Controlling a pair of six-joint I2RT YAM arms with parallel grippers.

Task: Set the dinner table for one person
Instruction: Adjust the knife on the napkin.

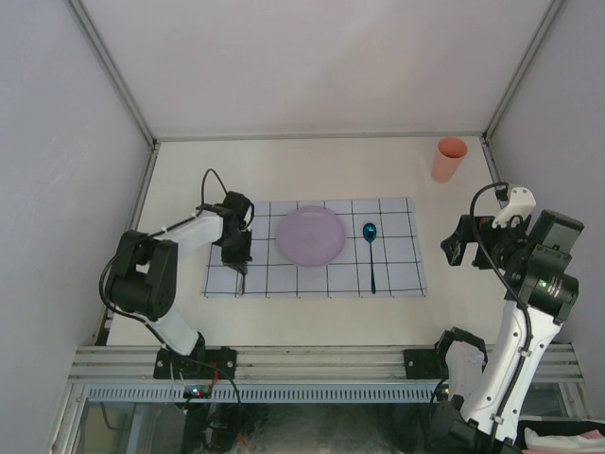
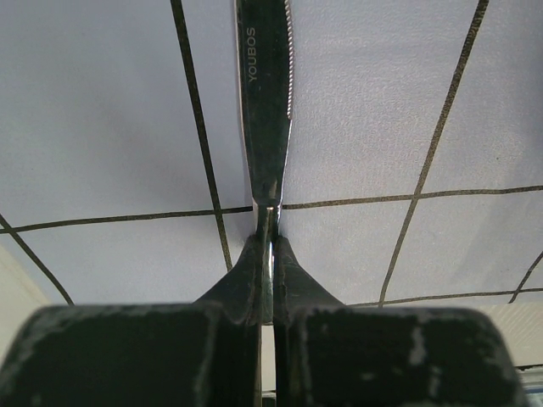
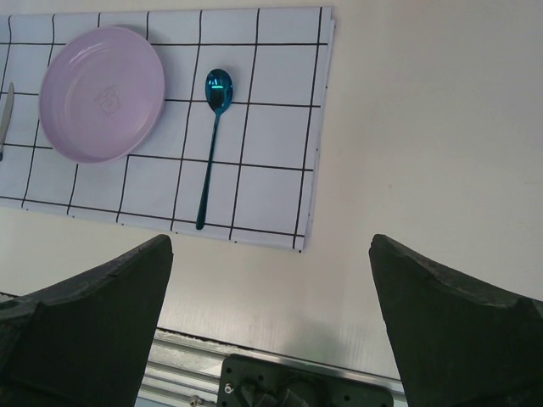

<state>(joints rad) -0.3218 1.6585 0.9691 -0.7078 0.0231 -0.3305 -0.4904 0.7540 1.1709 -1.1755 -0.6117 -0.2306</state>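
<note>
The left gripper (image 2: pixel 265 292) is clamped on a knife (image 2: pixel 265 102) over the left end of the checked cloth (image 1: pixel 397 274) — spread mid-way across the dinner table (image 1: pixel 312 317) — while the right gripper (image 3: pixel 270 254) gapes wide above bare table beside it.

Stretching left arm (image 1: pixel 184 232) forward, elbow bent, wrist tipped down. Pinching knife (image 2: pixel 265 102) between tightly closed fingers (image 2: pixel 127 356) of left hand (image 2: pixel 267 254), blade pointing away from the wrist. Holding right arm (image 1: pixel 529 284) folded and raised at the right side, right hand (image 3: pixel 270 246) aiming inward and down, gaping wide, gripping nothing.
</note>
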